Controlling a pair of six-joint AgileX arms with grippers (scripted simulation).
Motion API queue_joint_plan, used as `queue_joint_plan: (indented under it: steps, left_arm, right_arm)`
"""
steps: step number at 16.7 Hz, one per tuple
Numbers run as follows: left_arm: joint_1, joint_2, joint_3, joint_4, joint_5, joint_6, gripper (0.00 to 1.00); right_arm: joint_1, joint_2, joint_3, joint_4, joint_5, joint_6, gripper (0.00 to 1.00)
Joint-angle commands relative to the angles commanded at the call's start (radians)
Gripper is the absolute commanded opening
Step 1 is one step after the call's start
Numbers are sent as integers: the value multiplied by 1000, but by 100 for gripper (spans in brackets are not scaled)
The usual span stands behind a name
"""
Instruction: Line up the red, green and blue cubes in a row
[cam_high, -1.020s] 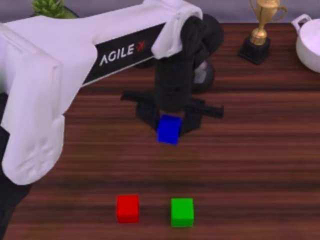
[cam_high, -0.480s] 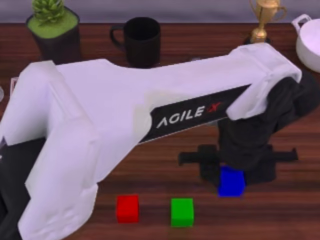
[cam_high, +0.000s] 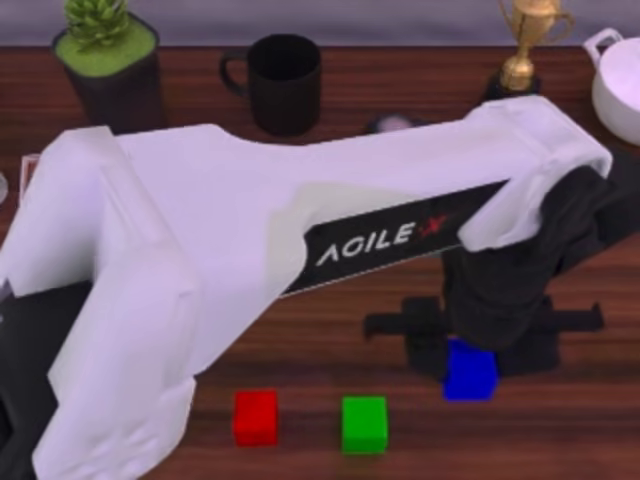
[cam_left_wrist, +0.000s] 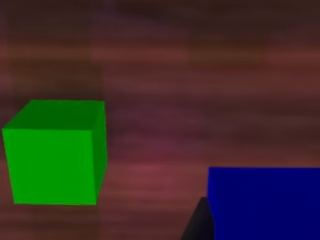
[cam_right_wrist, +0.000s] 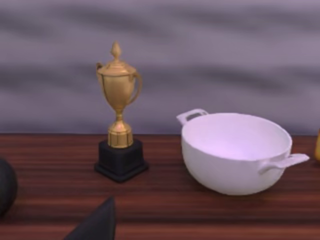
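Meanwhile, my left arm has carried the blue cube (cam_high: 470, 371) from the middle of the counter (cam_high: 300, 360) across to the right, and in the last half second it has only eased a touch farther right and lower. The left gripper (cam_high: 470, 362) has its jaws closed on the blue cube, dark fingers flanking it. The cube hangs to the right of the green cube (cam_high: 364, 423), a little farther back than the row the green one forms with the red cube (cam_high: 256, 416), which lie side by side near the front edge, apart from each other.

From the left wrist, the blue cube (cam_left_wrist: 264, 202) sits close to the camera with the green cube (cam_left_wrist: 54, 153) off to one side, a strip of bare wood between them.

That slowing suggests the carry is nearly over: I judge the remaining work is lowering the blue cube into line and releasing it. My right arm stays parked, a dark finger of its own gripper in sight at the bottom of its wrist view.
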Motion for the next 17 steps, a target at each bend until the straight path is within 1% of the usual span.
queue_joint_plan:
  steps: [6, 11, 17]
  left_arm:
    - [-1, 37, -155, 203, 0, -2, 0]
    - [-2, 43, -179, 228, 0, -3, 0]
    - [-2, 43, -179, 228, 0, -3, 45]
  right_arm:
    - [0, 0, 0, 0, 0, 0, 100]
    - [0, 0, 0, 0, 0, 0, 100]
    - [0, 0, 0, 0, 0, 0, 100]
